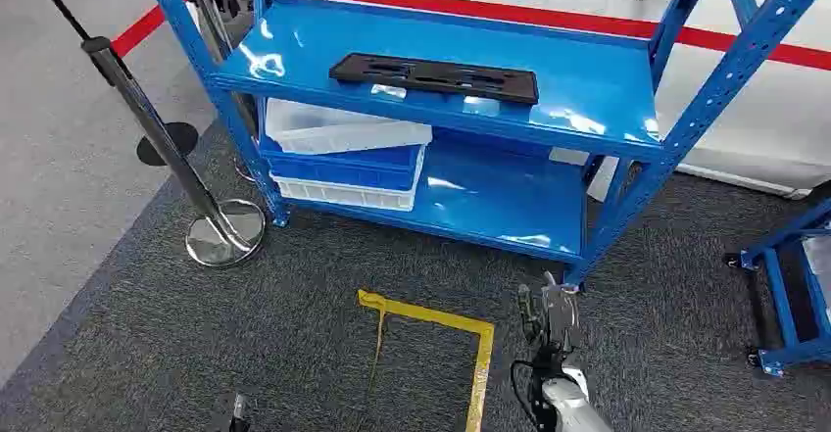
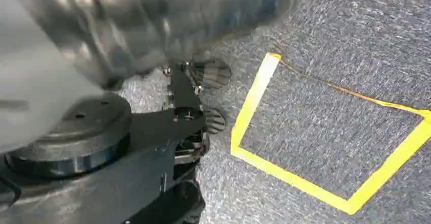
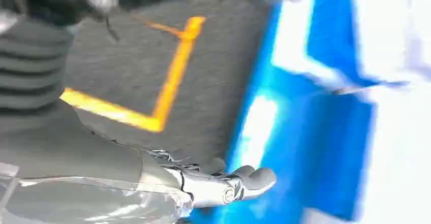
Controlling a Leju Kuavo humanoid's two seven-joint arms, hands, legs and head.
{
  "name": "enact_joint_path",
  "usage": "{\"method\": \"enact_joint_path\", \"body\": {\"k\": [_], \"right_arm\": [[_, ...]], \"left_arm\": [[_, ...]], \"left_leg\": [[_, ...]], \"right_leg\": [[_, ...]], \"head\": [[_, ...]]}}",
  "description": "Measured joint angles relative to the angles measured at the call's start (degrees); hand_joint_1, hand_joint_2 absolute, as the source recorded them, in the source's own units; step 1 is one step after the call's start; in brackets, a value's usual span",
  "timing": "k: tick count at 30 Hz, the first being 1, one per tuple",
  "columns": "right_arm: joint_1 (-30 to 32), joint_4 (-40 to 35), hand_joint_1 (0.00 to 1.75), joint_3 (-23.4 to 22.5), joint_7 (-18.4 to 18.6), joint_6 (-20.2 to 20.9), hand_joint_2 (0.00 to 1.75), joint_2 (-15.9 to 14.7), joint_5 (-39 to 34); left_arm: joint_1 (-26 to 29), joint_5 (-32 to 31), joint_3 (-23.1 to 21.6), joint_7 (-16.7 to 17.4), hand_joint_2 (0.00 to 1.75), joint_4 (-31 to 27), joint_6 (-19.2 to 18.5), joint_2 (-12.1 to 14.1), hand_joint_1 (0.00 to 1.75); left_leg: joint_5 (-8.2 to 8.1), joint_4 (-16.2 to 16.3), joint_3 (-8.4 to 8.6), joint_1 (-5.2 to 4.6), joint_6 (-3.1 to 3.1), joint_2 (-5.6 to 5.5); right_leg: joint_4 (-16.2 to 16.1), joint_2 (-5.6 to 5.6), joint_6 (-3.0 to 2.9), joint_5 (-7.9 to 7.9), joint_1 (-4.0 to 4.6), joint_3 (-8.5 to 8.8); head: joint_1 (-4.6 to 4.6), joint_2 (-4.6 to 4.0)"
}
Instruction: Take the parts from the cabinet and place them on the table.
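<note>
Part (image 1: 434, 77) flat on cabinet (image 1: 588, 89) shelf | right hand (image 1: 549, 319) apparently empty, fingers apart

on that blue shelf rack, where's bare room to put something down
Upper shelf: bare right of the black part and left of it. Lower shelf: bare right of the stacked bins; its left end is crowded.

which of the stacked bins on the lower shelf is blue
The middle bin of the stack on the lower shelf is blue; the tilted top bin and the bottom bin are both whitish translucent plastic.
</note>
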Motion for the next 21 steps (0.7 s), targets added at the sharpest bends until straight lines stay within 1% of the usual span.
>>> {"method": "enact_joint_path", "body": {"k": [6,7,9,11,12,15,16,17,18,19,20,21], "right_arm": [[-0.2,-11.6,0.00,-0.1,-0.3,-0.8,1.75,-0.8,4.7],[-0.2,-13.7,0.00,-0.1,-0.3,-0.8,1.75,-1.0,5.5],[-0.2,-17.4,0.00,-0.1,-0.3,-0.8,1.75,-1.2,6.8],[-0.2,-21.5,0.00,-0.1,-0.3,-0.8,1.75,-1.5,8.1],[-0.2,-23.1,0.00,-0.1,-0.3,-0.8,0.00,-1.6,8.6],[-0.1,-30.1,0.00,-0.1,-0.1,-0.8,0.00,-2.0,11.0],[-0.1,-32.0,0.00,-0.1,0.0,-0.8,0.00,-2.1,11.7],[-0.1,-34.2,0.00,-0.1,0.1,-0.8,0.00,-2.1,12.3],[-0.1,-35.9,0.00,-0.1,0.2,-0.8,0.00,-2.3,12.9],[-0.1,-37.9,0.00,-0.1,0.2,-0.8,0.00,-2.6,13.6],[-0.2,-39.7,0.00,-0.1,0.3,-0.8,0.00,-2.8,14.3],[-0.1,-41.4,0.00,0.0,0.6,-0.7,0.00,-2.9,15.0]], "left_arm": [[0.0,-0.8,-1.4,-1.1,1.75,0.2,0.4,0.8,0.00],[-0.1,-0.9,-1.6,-1.3,0.00,0.2,0.5,0.9,0.00],[-0.1,-1.0,-2.3,-1.9,0.00,0.3,0.7,1.1,0.00],[-0.1,-1.2,-2.6,-2.3,0.00,0.4,1.0,1.5,0.00],[-0.2,-1.4,-3.1,-2.6,0.00,0.4,1.1,1.6,0.00],[-0.2,-1.7,-4.1,-3.3,0.00,0.5,1.5,2.1,0.00],[-0.3,-1.8,-4.3,-3.5,0.00,0.5,1.6,2.3,0.00],[-0.3,-1.8,-4.6,-3.7,0.00,0.6,2.1,2.4,0.00],[-0.5,-1.8,-4.9,-4.0,0.00,0.6,2.4,2.4,0.00],[-0.5,-1.8,-5.0,-4.2,0.00,0.6,2.8,2.4,0.00],[-0.5,-1.8,-5.2,-4.5,0.00,0.6,3.4,2.4,0.00],[-0.5,-1.8,-5.2,-4.9,0.00,0.6,4.0,2.5,0.00]], "left_leg": [[0.01,0.0,0.01,0.00,-0.01,0.01],[0.01,0.0,0.02,0.00,-0.01,0.01],[0.01,0.0,0.02,0.00,-0.02,0.01],[-0.03,0.4,-0.12,-0.12,0.13,-0.02],[-0.08,0.5,-0.18,-0.11,0.18,-0.01],[-0.17,0.7,-0.34,-0.13,0.42,-0.01],[-0.16,0.7,-0.37,-0.14,0.46,-0.01],[0.06,0.3,-0.30,-0.14,0.75,0.00],[0.64,-0.9,0.18,0.25,1.16,0.07],[1.25,-2.0,0.90,0.65,1.12,0.34],[1.38,-2.3,1.11,0.77,1.29,0.39],[1.44,-2.4,1.08,0.86,1.40,0.43]], "right_leg": [[0.0,0.01,0.00,0.00,0.00,0.00],[0.0,0.01,0.00,0.00,0.00,0.00],[0.0,0.01,0.00,0.00,0.00,0.00],[-0.1,0.01,0.15,0.13,-0.16,-0.04],[-0.1,0.03,0.16,0.13,-0.16,-0.08],[-0.1,0.06,0.30,0.21,-0.18,-0.11],[-0.2,0.06,0.43,0.29,-0.18,-0.09],[-0.6,0.08,0.72,0.48,-0.13,0.06],[-1.0,0.15,1.00,0.59,0.25,0.39],[0.1,0.15,1.14,-0.16,0.07,0.16],[3.1,0.16,1.26,-2.06,0.12,-1.44],[7.5,0.15,1.48,-4.11,-0.02,-3.75]], "head": [[-0.02,0.00],[-0.02,0.00],[0.00,0.00],[-0.04,0.00],[-0.07,0.00],[-0.04,0.00],[-0.02,0.00],[-0.07,0.00],[-0.02,0.00],[0.09,0.00],[0.20,0.00],[0.20,0.00]]}}
